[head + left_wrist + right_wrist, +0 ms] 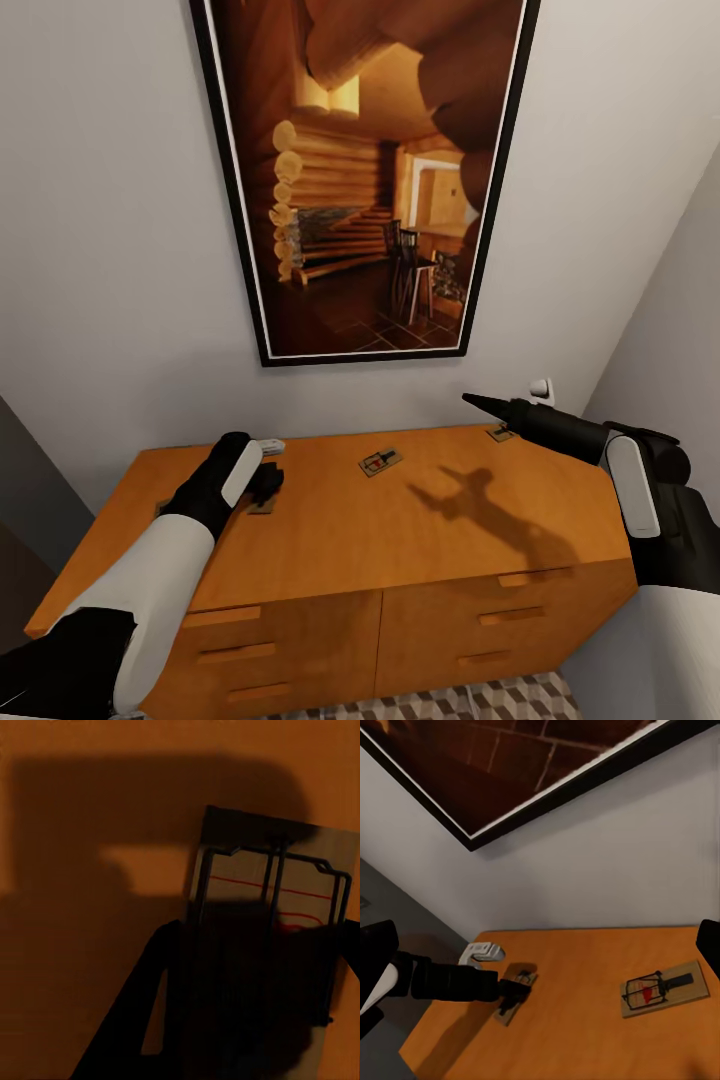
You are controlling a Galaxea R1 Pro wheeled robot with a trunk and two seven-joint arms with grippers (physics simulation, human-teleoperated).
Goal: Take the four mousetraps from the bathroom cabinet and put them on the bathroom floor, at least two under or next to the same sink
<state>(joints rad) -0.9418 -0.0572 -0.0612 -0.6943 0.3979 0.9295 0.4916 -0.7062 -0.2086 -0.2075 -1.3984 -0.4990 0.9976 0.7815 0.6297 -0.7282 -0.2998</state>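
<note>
Head view, cabinet (330,540): wide orange-brown top against the wall; drawers below
Picture (365,170): dark-framed, hanging above the cabinet's back edge
My right gripper (472,401): raised over the right end; fingers wide open
My left gripper (266,484): down on a mousetrap (300,907) near the left back corner; I cannot tell its grip
Second mousetrap (381,461): mid-top, lying free

Four mousetraps lay flat on the orange-brown cabinet (340,520) top. One tan mousetrap (277,922), dark wire bar and red lines showing, sat directly beneath the left gripper's (266,484) jaws. A second (381,461) lay well apart between both grippers. A third (500,433) lay below the right arm.
</note>
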